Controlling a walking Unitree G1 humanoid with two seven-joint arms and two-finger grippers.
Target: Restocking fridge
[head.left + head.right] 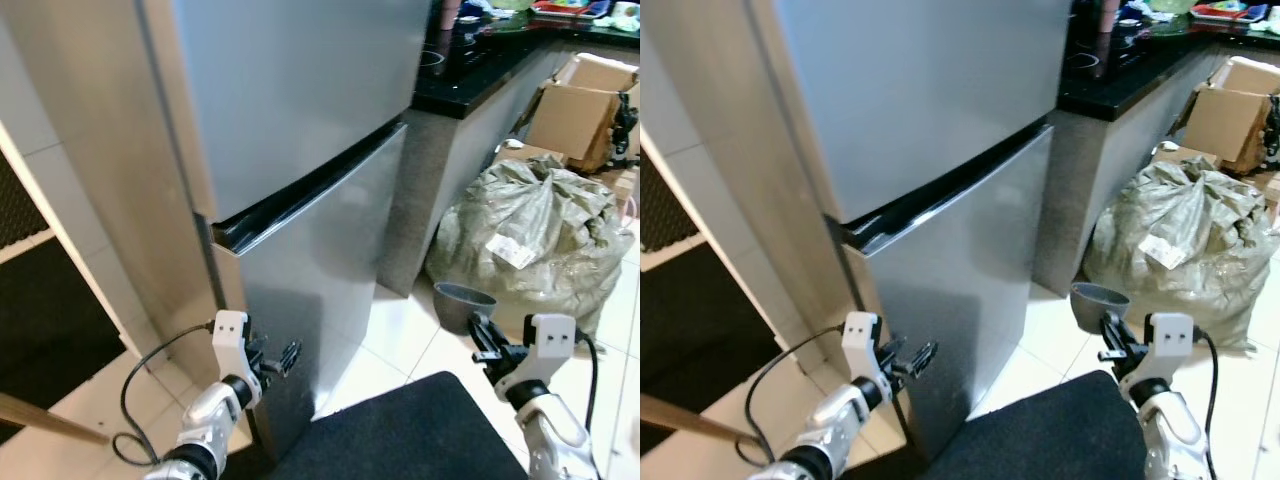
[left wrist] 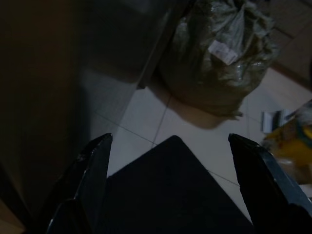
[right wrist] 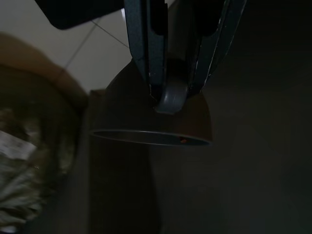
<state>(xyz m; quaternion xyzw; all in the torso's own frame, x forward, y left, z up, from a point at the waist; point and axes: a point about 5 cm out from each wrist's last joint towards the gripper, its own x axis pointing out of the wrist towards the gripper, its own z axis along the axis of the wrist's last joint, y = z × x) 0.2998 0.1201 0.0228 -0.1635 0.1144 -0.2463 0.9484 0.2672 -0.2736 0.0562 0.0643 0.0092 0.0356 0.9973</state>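
The silver two-door fridge (image 1: 300,150) stands straight ahead with both doors closed. My left gripper (image 1: 285,358) is low in front of the lower door (image 1: 330,270), close to its left edge, open and empty; its fingers (image 2: 90,180) spread wide in the left wrist view. My right gripper (image 1: 483,335) is out to the right over the tiled floor, shut on a small grey bowl (image 1: 463,303). In the right wrist view the fingers (image 3: 146,53) pinch the small handle of the bowl (image 3: 151,126), whose rim tilts away from the camera.
A black mat (image 1: 400,440) lies on the floor between my arms. A stuffed grey-green sack (image 1: 535,225) and cardboard boxes (image 1: 575,110) crowd the right side under a black counter (image 1: 480,60). A wooden stick (image 1: 50,420) pokes in at lower left.
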